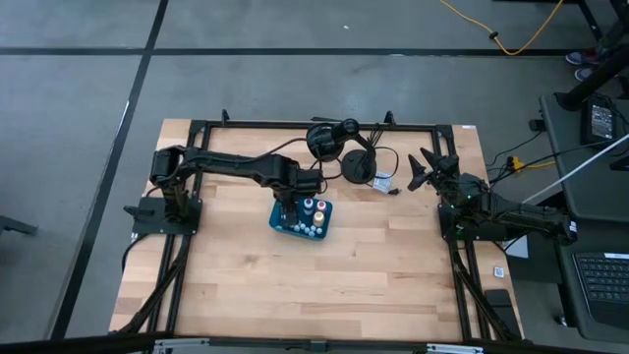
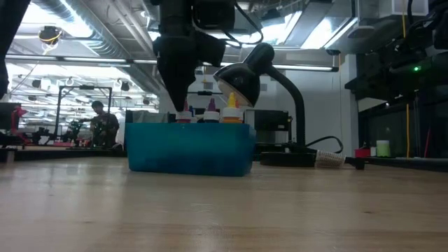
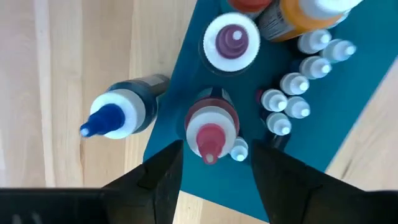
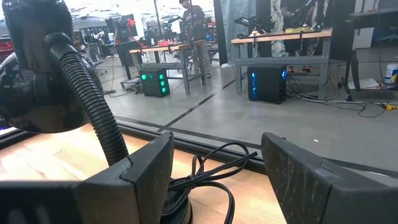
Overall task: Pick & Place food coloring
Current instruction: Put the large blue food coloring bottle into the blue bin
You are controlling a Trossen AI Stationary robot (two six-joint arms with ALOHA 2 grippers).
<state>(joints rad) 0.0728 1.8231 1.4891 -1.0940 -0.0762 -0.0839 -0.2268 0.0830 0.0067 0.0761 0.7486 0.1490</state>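
The teal tray [image 1: 277, 229] sits mid-table and holds the food coloring bottles upright. In the left wrist view I see a red-topped bottle [image 3: 211, 132], a blue-topped one [image 3: 112, 118] at the tray's edge, a purple-topped one [image 3: 231, 40], an orange one [image 3: 297, 17] and several tiny white-capped ones [image 3: 292, 93]. My left gripper [image 3: 214, 155] hangs open over the tray [image 3: 351, 106], pointing down, one finger on each side of the red-topped bottle with no visible touch. In the low view it [image 2: 175, 94] reaches down to the bottle tops. My right gripper [image 1: 425, 169] waits open near the right edge.
A black desk lamp [image 1: 339, 143] with its round base [image 1: 359, 165] and cord stands just behind the tray, close to the left arm; its gooseneck [image 4: 93, 106] shows at the left of the right wrist view. A small white object [image 1: 383, 182] lies beside the base. Bare wood stretches toward the near edge.
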